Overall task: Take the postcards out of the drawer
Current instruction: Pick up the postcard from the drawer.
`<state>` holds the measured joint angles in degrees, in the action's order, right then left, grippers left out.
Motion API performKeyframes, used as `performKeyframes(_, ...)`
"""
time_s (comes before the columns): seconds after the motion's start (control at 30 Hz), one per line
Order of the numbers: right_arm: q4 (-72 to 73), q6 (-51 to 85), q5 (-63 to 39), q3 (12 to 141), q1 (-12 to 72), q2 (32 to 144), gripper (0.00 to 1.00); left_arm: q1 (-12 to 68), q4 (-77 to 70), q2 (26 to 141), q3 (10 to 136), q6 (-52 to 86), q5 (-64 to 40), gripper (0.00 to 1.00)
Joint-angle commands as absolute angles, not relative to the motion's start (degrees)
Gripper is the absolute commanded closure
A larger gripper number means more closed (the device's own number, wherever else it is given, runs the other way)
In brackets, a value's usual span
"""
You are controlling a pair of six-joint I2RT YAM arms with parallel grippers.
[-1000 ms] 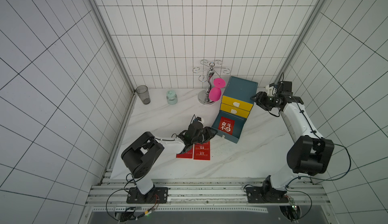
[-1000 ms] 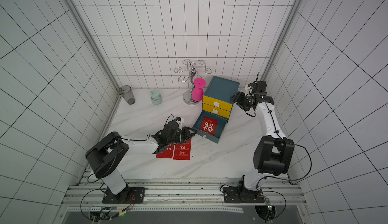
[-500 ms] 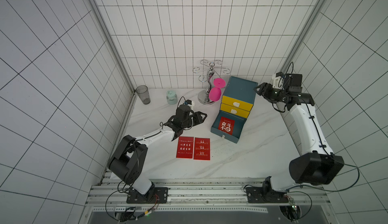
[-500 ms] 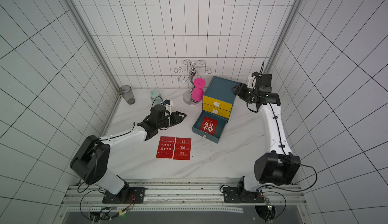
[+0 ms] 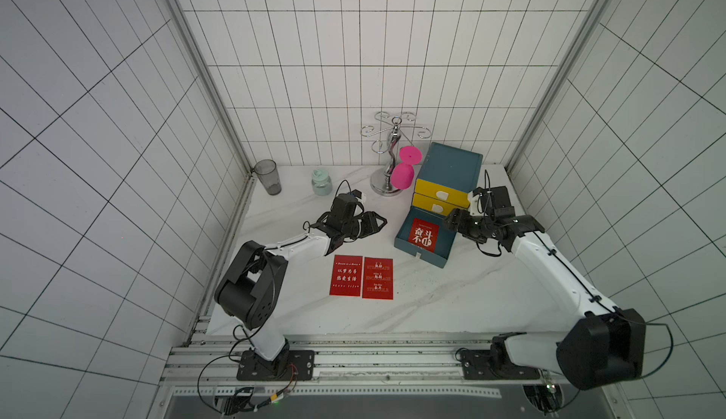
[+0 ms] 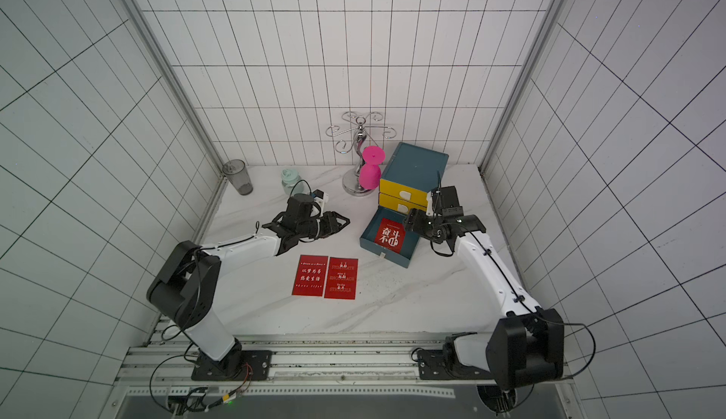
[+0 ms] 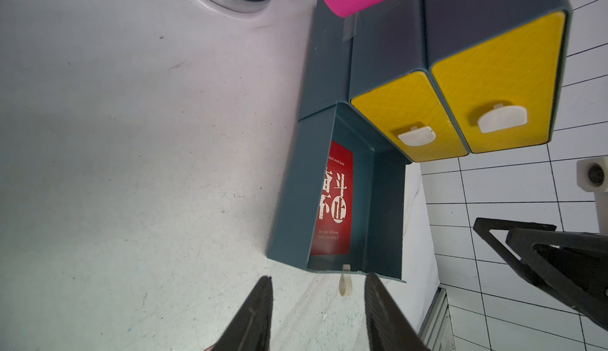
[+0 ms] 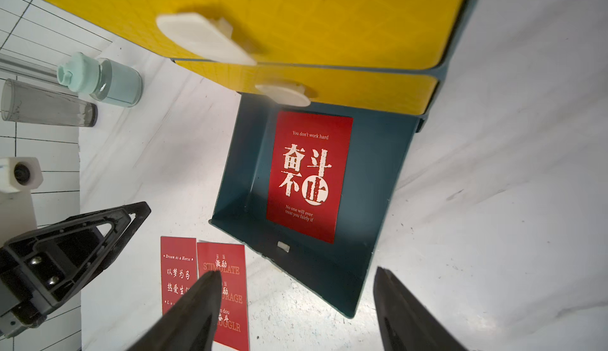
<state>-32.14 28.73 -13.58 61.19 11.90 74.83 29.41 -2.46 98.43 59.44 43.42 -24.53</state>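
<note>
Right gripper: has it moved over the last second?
Yes. The right gripper has come down from beside the cabinet top to the open drawer's right wall, jaws open.

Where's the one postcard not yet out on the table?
In both top views the postcard lies flat in the open blue drawer, right of centre, just beneath the two shut yellow drawers.

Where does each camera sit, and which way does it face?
Top views: high in front, looking down at the table; left arm and right arm whole.
Left wrist: on left arm, faces the open drawer; own fingers, right gripper.
Right wrist: on right arm, looks into drawer; own fingers, left gripper.
Shared: the drawer's postcard, in all views.
</note>
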Motion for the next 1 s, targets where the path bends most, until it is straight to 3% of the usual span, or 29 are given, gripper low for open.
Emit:
performKeyframes(0.0,-27.7,30.9,-9.6,59.1,14.1,76.7,0.21,29.4,-1.2,100.9,63.1,41.4,-26.3,0.55)
performKeyframes(0.37,-21.8,36.7,-2.4,57.3,20.1,83.6,0.09,29.6,2.0,106.3,68.6,38.8,-26.1,0.53)
performKeyframes(0.97,-15.0,47.3,4.0,54.8,24.8,94.2,0.07,29.8,3.9,111.3,73.3,37.0,-26.6,0.49)
